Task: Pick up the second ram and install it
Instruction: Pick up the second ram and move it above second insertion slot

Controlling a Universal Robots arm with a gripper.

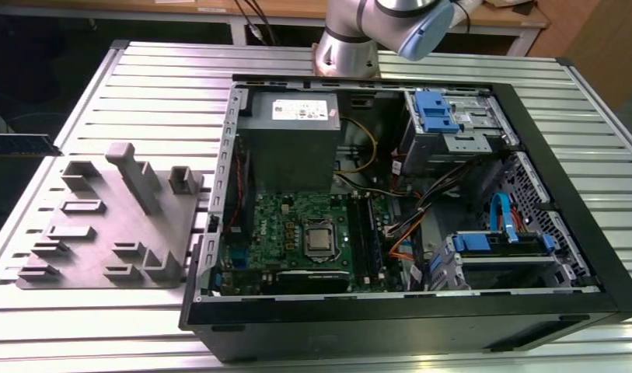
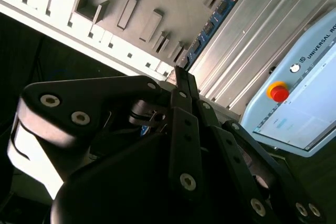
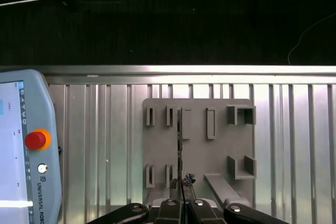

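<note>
Gripping second ram (image 2: 210, 24), claw (image 2: 178, 74) hovers (above slatted table (image 3: 105, 129)).

I count one case (image 1: 399, 330), holding one motherboard (image 1: 295, 225), one power supply (image 1: 290, 148) and, as best I can make out, two drive cages: far cage (image 1: 461, 132), near cage (image 1: 502, 268). One fixture plate (image 1: 92, 245), one ram (image 2: 214, 23), one pendant (image 3: 26, 145).

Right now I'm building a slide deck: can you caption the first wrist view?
Gripper holding the second ram edge-on over the grey fixture plate, teach pendant on the slatted table.
</note>
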